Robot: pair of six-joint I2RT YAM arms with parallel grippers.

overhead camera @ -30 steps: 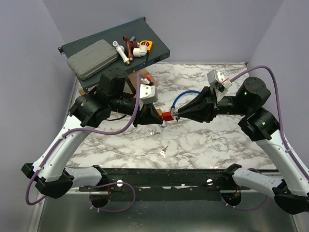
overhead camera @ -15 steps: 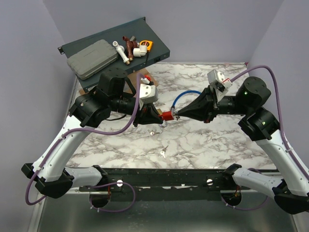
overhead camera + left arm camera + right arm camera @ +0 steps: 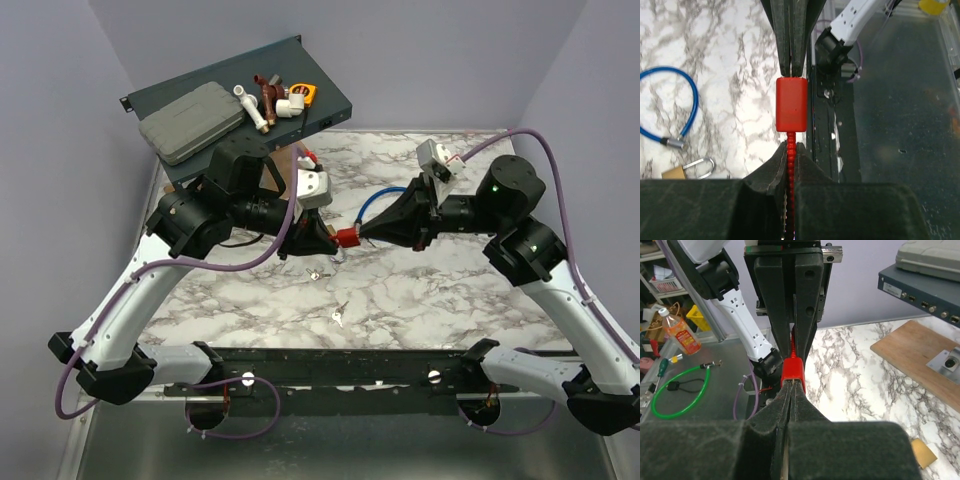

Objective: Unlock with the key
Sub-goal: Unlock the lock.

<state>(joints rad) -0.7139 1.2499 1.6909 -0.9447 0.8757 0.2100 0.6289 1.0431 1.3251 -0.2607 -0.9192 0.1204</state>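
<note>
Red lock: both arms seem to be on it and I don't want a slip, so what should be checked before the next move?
1. Left end effector shut on the ribbed tail of the red lock: ok.
2. Right end effector closed against the far end of the lock body: ok.
3. Key pinched in the right end effector and seated in the lock: cannot tell; the fingers hide that end.
4. Right key chosen: cannot tell; two small silver keys lie loose on the table.
5. Blue cable and brass padlock lie apart from the red lock: ok.
</note>
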